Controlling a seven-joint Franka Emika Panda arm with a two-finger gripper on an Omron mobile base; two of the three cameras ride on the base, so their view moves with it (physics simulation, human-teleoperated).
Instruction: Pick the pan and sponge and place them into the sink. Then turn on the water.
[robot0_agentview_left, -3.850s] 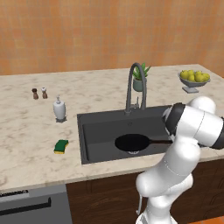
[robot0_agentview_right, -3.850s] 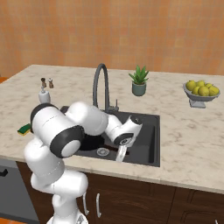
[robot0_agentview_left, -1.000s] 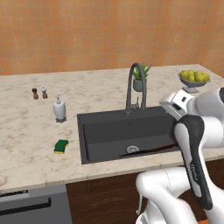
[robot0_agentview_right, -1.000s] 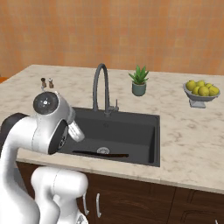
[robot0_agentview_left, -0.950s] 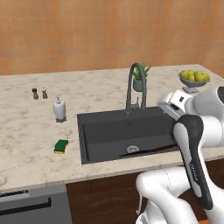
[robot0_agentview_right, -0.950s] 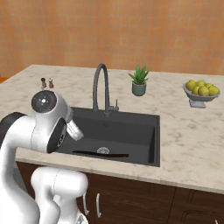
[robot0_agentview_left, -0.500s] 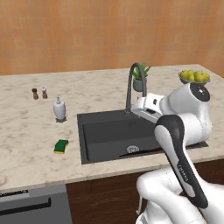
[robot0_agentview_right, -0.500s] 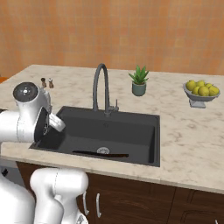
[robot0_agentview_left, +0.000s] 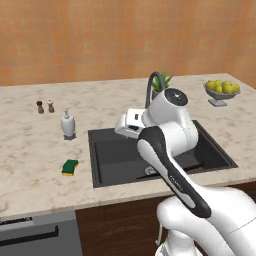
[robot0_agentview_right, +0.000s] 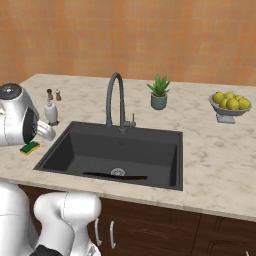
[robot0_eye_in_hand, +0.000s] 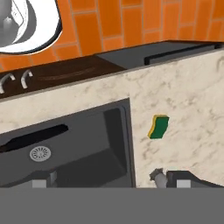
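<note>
Hand view first: the camera looks down over the counter edge, and the sponge (robot0_eye_in_hand: 159, 126), yellow with its green scrub face, lies flat on the marble counter (robot0_eye_in_hand: 183, 100) ahead of the jaws and a little to one side, well apart from them. The sink (robot0_eye_in_hand: 87, 131) opens on the other side of the jaws, its drain (robot0_eye_in_hand: 40, 153) showing, and a dark sliver by the drain, at the basin's front wall, looks like the pan (robot0_eye_in_hand: 33, 135), so the pan step reads as done. In the right base view that same black pan (robot0_agentview_right: 114, 176) lies low at the front of the basin, only its dark edge showing past the rim. The gripper (robot0_agentview_left: 129, 124) hangs above the sink's left part in the left base view, jaws spread wide with nothing between them, and the sponge (robot0_agentview_left: 70, 167) sits out on the counter beyond the sink's left rim, in front of the soap dispenser (robot0_agentview_left: 68, 125). So the step in hand, by my reading, is the reach for the sponge. Next call: carry the hand past the rim, set the jaws over the sponge's narrow width, come down and close. The faucet (robot0_agentview_right: 115, 100) stands dry, with no stream from its spout.
</note>
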